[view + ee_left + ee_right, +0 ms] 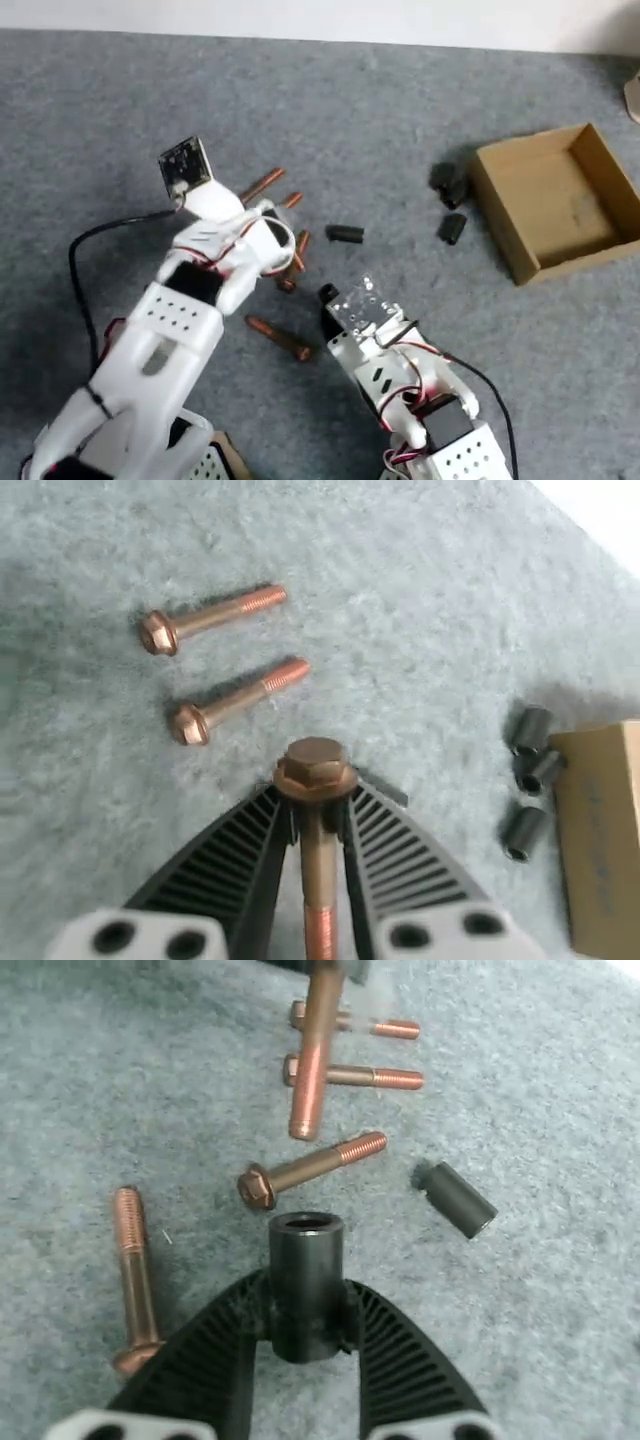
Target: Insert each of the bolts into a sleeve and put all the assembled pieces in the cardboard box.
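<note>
Claws of both arms are clenched, each on one part. The left claw grasps a copper-coloured bolt by its shaft, just under the six-sided head; the head stands out in front of the fingertips and the threaded end points back toward the wrist. The right claw grasps a black sleeve by its lower half, and the open mouth of the sleeve is turned away from the wrist. Seen from the right wrist, the held bolt hangs in the air beyond the sleeve, its free end turned toward the sleeve — the two parts are near each other but they do not touch. Both claws are over the middle of the grey surface, which looks like felt. Flat on it lie more parts: a loose bolt just beyond the held sleeve, a second bolt beside the right claw, and a pair of bolts farther off, side by side. A loose sleeve lies on its side near the loose bolt. The cardboard box stands well apart from the claws, toward the right edge of the high view, with its open side up — three more sleeves lie just beside its nearer wall, outside it.
</note>
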